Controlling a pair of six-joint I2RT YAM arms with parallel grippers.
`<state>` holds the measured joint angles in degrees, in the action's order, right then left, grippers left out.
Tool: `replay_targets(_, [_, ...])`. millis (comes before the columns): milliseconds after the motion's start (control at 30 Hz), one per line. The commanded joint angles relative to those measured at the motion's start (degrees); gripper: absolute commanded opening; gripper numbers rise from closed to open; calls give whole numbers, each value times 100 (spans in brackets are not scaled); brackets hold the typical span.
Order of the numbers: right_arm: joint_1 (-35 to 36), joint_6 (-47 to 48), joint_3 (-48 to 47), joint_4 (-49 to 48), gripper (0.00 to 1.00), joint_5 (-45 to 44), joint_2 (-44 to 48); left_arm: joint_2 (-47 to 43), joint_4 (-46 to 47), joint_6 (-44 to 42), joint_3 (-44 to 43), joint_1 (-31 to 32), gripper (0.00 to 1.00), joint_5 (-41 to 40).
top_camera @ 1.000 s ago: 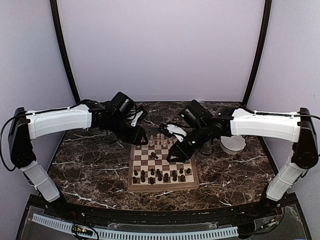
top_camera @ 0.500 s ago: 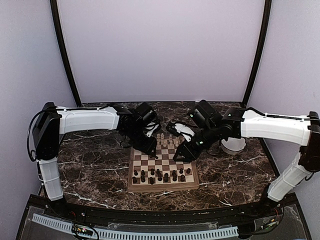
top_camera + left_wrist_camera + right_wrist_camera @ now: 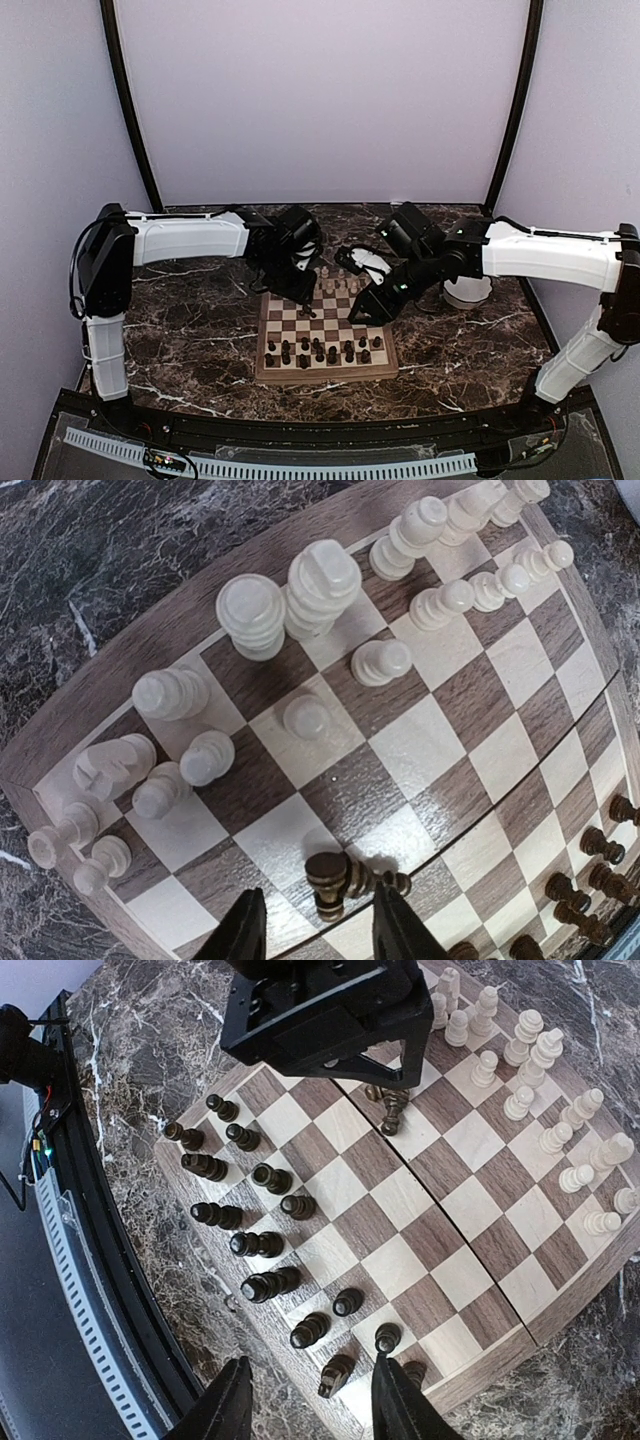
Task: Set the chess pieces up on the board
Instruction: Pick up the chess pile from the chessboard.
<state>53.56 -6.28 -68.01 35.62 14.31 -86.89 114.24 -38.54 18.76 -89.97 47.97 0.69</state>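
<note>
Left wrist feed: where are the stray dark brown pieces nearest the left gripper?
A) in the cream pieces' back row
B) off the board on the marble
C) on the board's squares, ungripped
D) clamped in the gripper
C: the dark brown pieces lie on the squares of the board just ahead of the left gripper, which is open with nothing in it.

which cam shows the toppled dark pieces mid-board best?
Left wrist. The toppled dark pieces lie close up on their sides, just ahead of the open left end effector, and nothing covers them. Right wrist shows them smaller, right below that end effector. Top external resolves them only as a tiny dark speck.
</note>
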Motion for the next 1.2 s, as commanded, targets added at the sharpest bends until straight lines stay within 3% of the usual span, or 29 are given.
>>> replay_targets(0, [-21, -5, 53, -145, 42, -25, 81, 130, -126, 234, -116, 15, 38, -82])
replay_targets(300, [-5, 167, -272, -656, 42, -902, -712, -544, -218, 426, 48, 2, 41, -274])
replay_targets(700, [23, 267, -1193, -1135, 44, -642, -2151, -2731, 51, 990, 1746, -598, 43, -404])
replay_targets(1167, [25, 146, -2068, -1056, 44, -436, -3097, -3115, 43, 1253, 2177, -710, 43, -462])
